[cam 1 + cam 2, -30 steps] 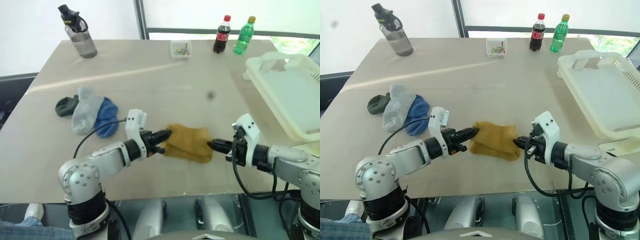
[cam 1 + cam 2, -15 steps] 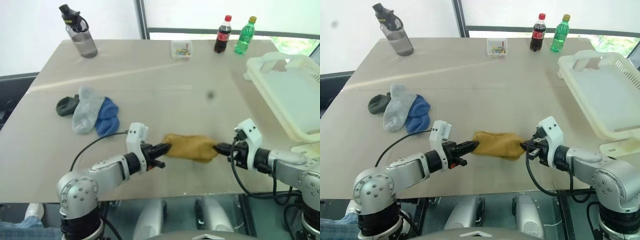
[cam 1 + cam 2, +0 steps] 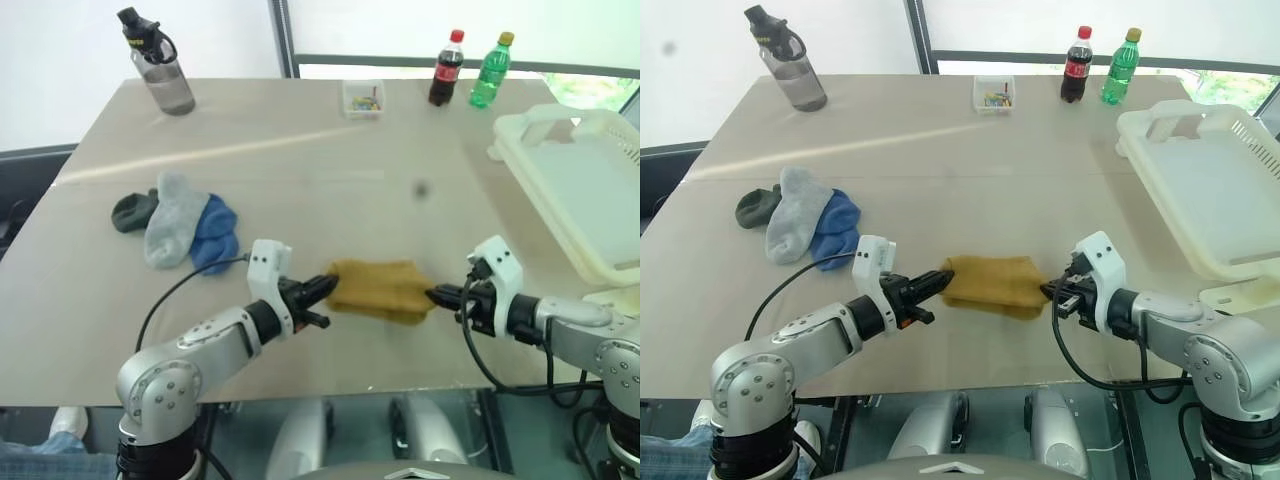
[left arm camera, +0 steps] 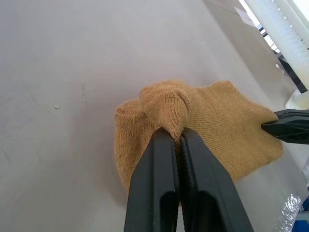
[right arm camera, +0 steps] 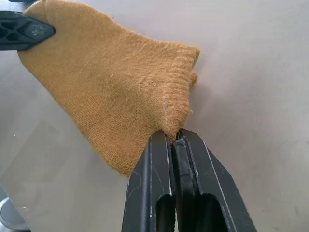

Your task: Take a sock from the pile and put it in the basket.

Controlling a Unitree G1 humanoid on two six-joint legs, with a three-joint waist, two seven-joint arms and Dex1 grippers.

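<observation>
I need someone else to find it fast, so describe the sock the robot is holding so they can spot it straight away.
Look at the near edge of the tan table, between the two robot arms. The mustard-yellow sock is stretched there, pinched at one end by the left gripper and at the other by the right gripper. The other socks, grey, blue and dark green, lie apart in a heap to its left.

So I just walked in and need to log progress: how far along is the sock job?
Done: one mustard-yellow knitted sock is off the pile of grey, blue and dark green socks. In hand: left claw and right claw each pinch an end of it, low over the table. Left: carrying it to the large white slotted plastic basket, which looks empty.
</observation>
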